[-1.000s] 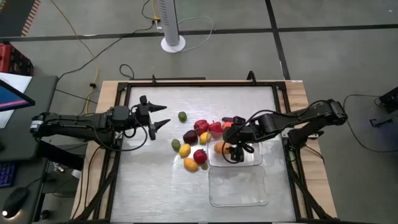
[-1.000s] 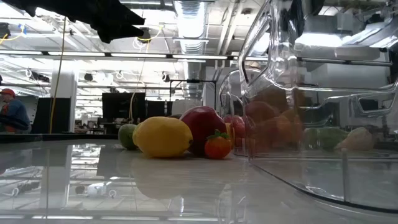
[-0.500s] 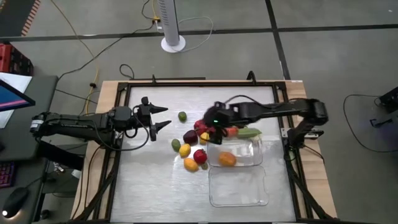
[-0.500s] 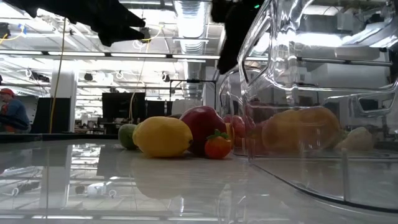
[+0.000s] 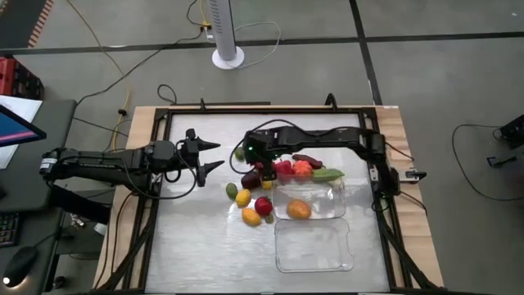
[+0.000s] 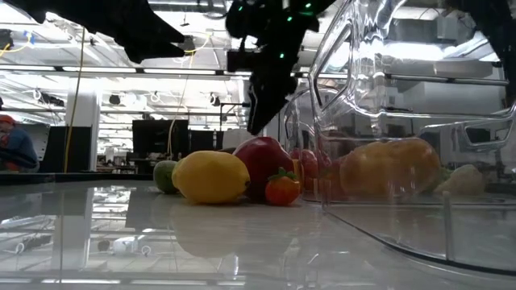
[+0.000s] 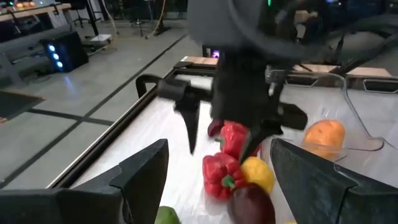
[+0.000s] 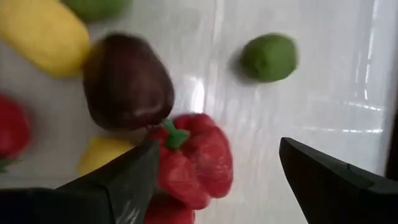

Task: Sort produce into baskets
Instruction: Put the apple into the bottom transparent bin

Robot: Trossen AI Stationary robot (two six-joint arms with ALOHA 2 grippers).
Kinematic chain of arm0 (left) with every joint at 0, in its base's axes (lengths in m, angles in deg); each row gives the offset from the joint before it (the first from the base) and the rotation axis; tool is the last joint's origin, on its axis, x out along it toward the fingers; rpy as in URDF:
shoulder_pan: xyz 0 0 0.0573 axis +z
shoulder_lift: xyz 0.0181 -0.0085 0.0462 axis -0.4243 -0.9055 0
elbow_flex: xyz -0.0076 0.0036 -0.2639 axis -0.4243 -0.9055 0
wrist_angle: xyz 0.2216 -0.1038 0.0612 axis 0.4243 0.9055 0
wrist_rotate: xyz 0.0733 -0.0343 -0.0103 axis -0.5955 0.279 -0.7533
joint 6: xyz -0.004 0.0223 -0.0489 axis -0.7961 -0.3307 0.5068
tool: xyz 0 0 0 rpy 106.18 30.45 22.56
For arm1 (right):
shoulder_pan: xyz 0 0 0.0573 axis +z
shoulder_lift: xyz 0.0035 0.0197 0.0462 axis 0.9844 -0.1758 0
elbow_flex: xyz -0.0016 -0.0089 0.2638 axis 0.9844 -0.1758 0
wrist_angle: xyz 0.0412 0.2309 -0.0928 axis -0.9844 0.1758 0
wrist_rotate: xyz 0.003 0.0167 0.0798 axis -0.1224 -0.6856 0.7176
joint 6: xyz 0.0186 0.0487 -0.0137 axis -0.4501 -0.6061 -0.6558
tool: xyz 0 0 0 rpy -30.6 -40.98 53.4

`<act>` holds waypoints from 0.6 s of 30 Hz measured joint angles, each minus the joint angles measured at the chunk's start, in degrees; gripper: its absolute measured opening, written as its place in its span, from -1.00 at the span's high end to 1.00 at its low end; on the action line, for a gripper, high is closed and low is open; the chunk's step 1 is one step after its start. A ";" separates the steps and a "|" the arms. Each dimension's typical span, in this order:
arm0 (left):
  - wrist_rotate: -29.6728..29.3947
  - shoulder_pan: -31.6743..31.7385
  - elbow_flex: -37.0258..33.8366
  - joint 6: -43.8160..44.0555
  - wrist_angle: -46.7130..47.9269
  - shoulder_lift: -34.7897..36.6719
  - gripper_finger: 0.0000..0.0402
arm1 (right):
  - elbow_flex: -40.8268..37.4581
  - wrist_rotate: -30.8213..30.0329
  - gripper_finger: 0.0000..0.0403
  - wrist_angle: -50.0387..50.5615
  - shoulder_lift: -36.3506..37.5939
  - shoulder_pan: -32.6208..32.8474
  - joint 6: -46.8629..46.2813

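Observation:
The produce lies in a loose pile at the table's middle: red peppers, a maroon fruit, lemons and a green lime. An orange fruit lies in the farther clear tray. The nearer tray holds nothing. My right gripper hangs open over the pile's far end; in the right wrist view its fingers straddle a red pepper without touching it. My left gripper is open above the table, left of the lime.
A green pod and a dark maroon vegetable lie by the farther tray's far rim. A black frame borders the table. Bare tabletop shows left of the pile and along the near edge.
My right gripper has gone from above the farther tray toward the table's left and far edges, to above the pile. The orange fruit that was under it at the tray now lies on the tray's floor.

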 joint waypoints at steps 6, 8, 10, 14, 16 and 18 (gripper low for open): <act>0.00 0.00 0.00 -1.64 -0.11 0.10 -0.34 | 9.62 -1.58 -0.78 10.82 -6.63 1.41 2.35; 0.00 0.00 0.00 -2.47 -0.07 0.14 -0.34 | 12.34 -3.23 -0.79 13.59 -9.01 1.64 3.42; 0.04 0.00 0.00 -3.45 0.07 0.49 -0.34 | 14.50 -5.36 -0.83 15.40 -11.08 1.61 4.47; 0.94 0.00 0.00 -3.91 0.86 2.78 -0.34 | 16.90 -9.19 -0.95 18.86 -13.23 1.60 6.00; 1.15 0.00 0.00 -4.06 2.18 4.43 -0.34 | 17.11 -9.15 -0.97 20.17 -13.54 1.12 6.01; 1.15 -0.02 0.00 -4.14 2.78 6.11 -0.34 | 17.11 -8.44 -0.96 21.46 -13.57 0.78 5.84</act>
